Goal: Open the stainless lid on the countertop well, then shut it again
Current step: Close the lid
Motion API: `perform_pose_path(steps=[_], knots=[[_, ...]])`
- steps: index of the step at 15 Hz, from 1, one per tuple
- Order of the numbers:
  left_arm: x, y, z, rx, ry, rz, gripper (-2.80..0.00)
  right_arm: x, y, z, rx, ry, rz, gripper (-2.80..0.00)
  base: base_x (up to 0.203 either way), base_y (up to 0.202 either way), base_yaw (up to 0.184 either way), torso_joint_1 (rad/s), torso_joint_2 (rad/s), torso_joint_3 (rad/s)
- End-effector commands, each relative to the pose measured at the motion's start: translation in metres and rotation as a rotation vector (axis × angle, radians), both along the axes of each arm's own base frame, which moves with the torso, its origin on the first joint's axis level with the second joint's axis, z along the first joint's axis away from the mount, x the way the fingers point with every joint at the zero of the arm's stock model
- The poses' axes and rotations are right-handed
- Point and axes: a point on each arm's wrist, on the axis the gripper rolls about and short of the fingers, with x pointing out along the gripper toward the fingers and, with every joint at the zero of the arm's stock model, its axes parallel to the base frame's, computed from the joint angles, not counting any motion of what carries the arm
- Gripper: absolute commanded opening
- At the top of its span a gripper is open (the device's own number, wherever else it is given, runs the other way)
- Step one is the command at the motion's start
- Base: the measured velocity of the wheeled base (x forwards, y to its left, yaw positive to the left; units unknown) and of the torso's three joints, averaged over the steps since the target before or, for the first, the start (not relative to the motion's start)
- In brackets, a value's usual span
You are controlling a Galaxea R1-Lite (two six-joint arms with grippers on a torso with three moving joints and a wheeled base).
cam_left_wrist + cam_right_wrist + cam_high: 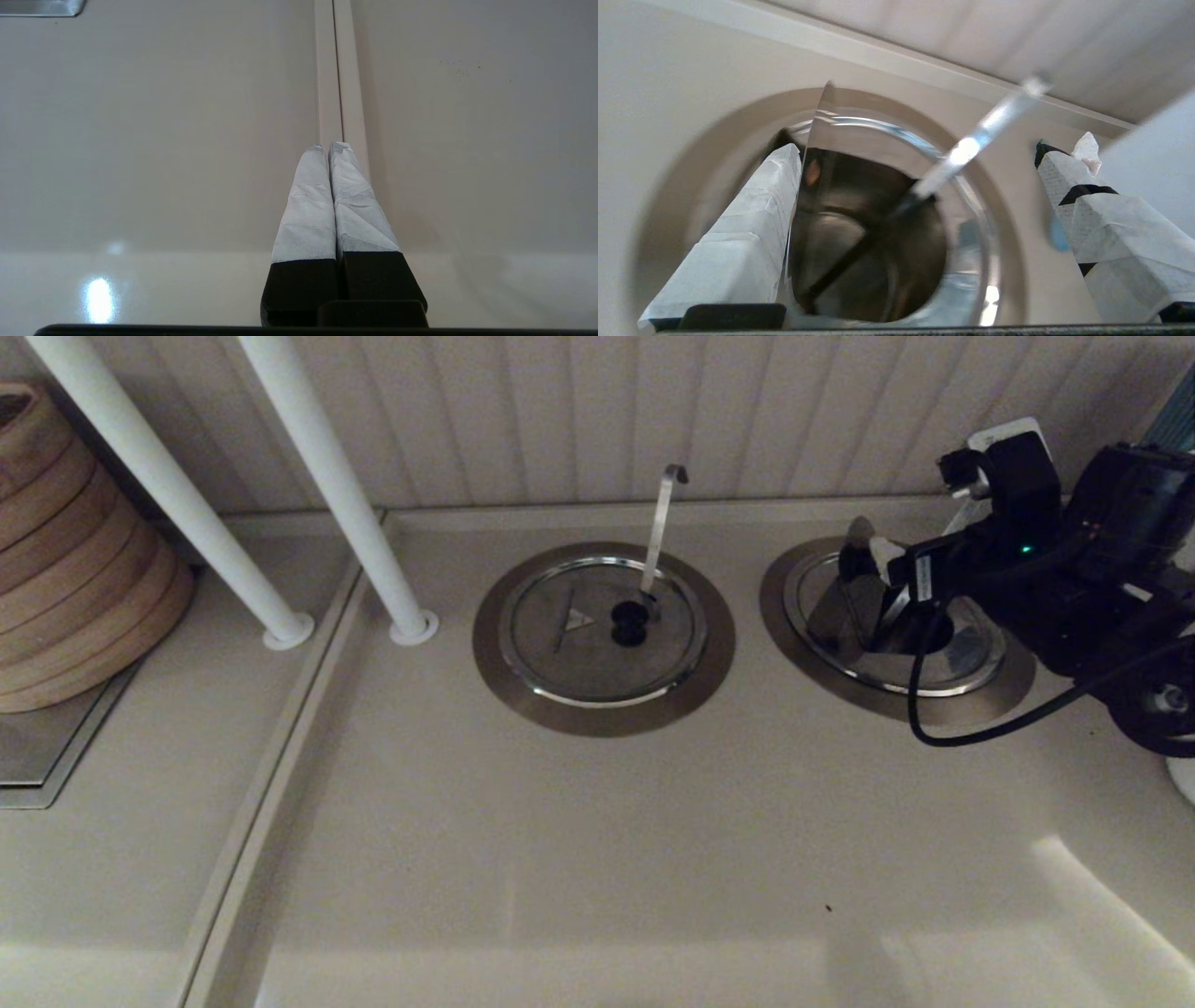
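Observation:
The stainless lid (851,607) stands tilted up on its edge over the left side of the countertop well (810,649), at the right of the head view. My right gripper (910,523) hangs over this well and is open. In the right wrist view the lid (817,154) shows nearly edge-on. It rests against one taped finger (738,242), while the other finger (1092,224) stands far off it. The well (691,186) lies uncovered and dark inside, with the hook-tipped handle (985,128) slanting out of it. My left gripper (331,145) is shut on nothing above a counter seam.
The twin lid (579,635) lies flat on the middle ring, with its hook-tipped handle (665,513) standing up. Two white posts (177,495) (345,495) rise at the back left. Stacked bamboo steamers (65,551) sit at the far left. The panelled wall runs close behind both wells.

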Motion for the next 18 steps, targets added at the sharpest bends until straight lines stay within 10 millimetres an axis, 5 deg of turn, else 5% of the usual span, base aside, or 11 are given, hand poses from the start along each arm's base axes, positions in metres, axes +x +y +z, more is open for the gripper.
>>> perform_pose_path(steps=[1, 18], knots=[[0.000, 0.000, 0.000, 0.000, 0.001, 0.001, -2.80, 0.000, -0.007, 0.003, -0.001, -0.011, -0.022, 0.00, 0.000, 0.000, 0.000, 0.000, 0.00, 0.000], [0.000, 0.000, 0.000, 0.000, 0.001, 0.001, -2.80, -0.007, -0.056, 0.002, -0.073, 0.101, -0.153, 0.00, 0.000, 0.000, 0.000, 0.000, 0.00, 0.000]])
